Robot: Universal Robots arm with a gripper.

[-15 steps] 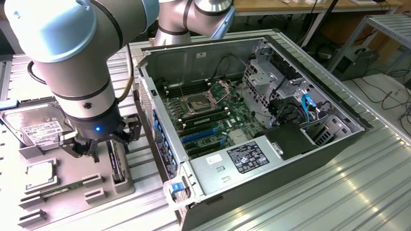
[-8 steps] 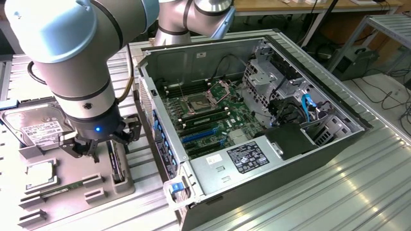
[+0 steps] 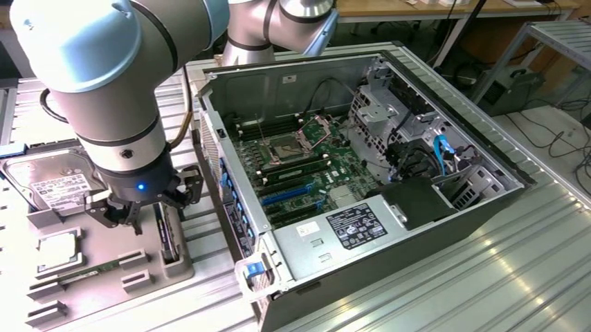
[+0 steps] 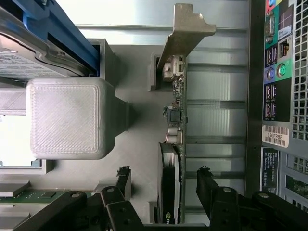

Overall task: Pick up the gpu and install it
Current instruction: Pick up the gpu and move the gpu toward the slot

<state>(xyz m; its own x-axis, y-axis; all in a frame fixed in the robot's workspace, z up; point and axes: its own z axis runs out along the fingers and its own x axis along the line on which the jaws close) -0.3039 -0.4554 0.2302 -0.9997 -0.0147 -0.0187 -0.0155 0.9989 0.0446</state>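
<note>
The end effector (image 4: pixel 164 172) is spread wide and grips nothing, its jaws straddling the gpu (image 4: pixel 176 115). I see the card standing on edge in a holder (image 4: pixel 137 149) slot beside the case (image 3: pixel 406 270), probably so both faces are reachable.

The gpu (image 4: pixel 177 120), flat green circuit card with silver end bracket: edge-on, fan face not discernible; one end cut by the wrist picture's edge.
Silver hard drive (image 3: pixel 41 183) with white label: exterior view's right side hidden behind the grey robot arm (image 3: pixel 102 83).
Grey robot arm: top cut off.
White barcode sticker (image 4: pixel 275 136): print small but readable.
</note>
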